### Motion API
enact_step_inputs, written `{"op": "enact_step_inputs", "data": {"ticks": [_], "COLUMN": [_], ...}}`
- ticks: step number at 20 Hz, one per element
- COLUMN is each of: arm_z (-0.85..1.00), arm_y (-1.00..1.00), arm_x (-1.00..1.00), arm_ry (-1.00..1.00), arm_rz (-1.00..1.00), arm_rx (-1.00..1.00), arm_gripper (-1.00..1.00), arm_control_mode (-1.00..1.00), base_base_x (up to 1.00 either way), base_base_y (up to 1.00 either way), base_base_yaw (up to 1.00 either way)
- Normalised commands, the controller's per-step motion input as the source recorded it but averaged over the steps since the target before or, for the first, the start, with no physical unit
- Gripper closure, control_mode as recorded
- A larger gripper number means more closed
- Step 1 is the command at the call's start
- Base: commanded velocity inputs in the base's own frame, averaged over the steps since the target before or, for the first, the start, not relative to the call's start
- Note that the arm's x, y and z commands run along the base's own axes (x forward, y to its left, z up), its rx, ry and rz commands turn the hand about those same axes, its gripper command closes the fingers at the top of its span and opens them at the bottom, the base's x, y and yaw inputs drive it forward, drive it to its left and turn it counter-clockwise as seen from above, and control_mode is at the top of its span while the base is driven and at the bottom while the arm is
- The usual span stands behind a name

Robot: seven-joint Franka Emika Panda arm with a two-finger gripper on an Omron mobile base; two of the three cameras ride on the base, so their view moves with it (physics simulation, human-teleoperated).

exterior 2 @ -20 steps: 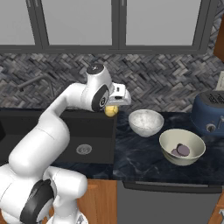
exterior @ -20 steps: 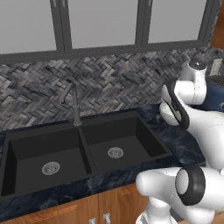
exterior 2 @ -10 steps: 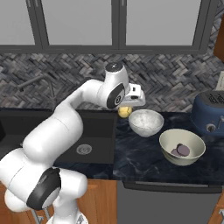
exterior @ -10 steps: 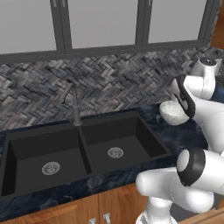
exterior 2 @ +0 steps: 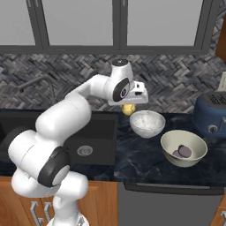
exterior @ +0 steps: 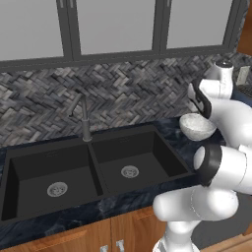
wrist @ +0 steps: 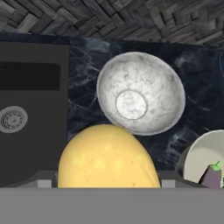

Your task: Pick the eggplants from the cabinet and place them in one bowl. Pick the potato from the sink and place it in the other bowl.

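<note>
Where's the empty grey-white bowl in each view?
Left base view: grey-white bowl at right, mid-height.
Right base view: just right of centre.
Hand view: upper centre, beyond the potato.
Shared landmark: right-hand sink drain, left of the bowl in all three.

Black double sink (exterior: 93, 170), curved tap (exterior: 81, 115), pale speckled bowl (exterior: 197, 127) beside white arm (exterior: 221, 142)
</note>
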Motion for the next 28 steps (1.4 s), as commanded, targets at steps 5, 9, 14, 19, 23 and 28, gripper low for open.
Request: {"op": "enact_step_inputs", "data": {"ticks": [5, 9, 14, 19, 23, 28], "arm_z": [-0.23, -0.22, -0.14, -0.19, -0.18, -0.03], "arm_y": [-0.12, -0.10, 0.00, 0.00, -0.06, -0.33], "arm_x": [0.35, 0.23, 0.29, 0.51, 0.37, 0.02], "arm_ry": [0.00, 0.00, 0.00, 0.00, 0.00, 0.00], "arm_rz": [0.00, 0.00, 0.00, 0.00, 0.00, 0.00], "arm_rx": [0.04, 0.10, 0.03, 0.00, 0.01, 0.01], "arm_gripper": [1.00, 1.00, 1.00, 1.00, 1.00, 1.00], "arm_control_mode": [-1.00, -1.00, -1.00, -1.00, -1.00, -1.00], "base_base_x": [0.00, 0.00, 0.00, 0.00, 0.00, 0.00], "base_base_y": [0.00, 0.00, 0.00, 0.00, 0.00, 0.00], "base_base_yaw": [0.00, 0.00, 0.00, 0.00, 0.00, 0.00]}}
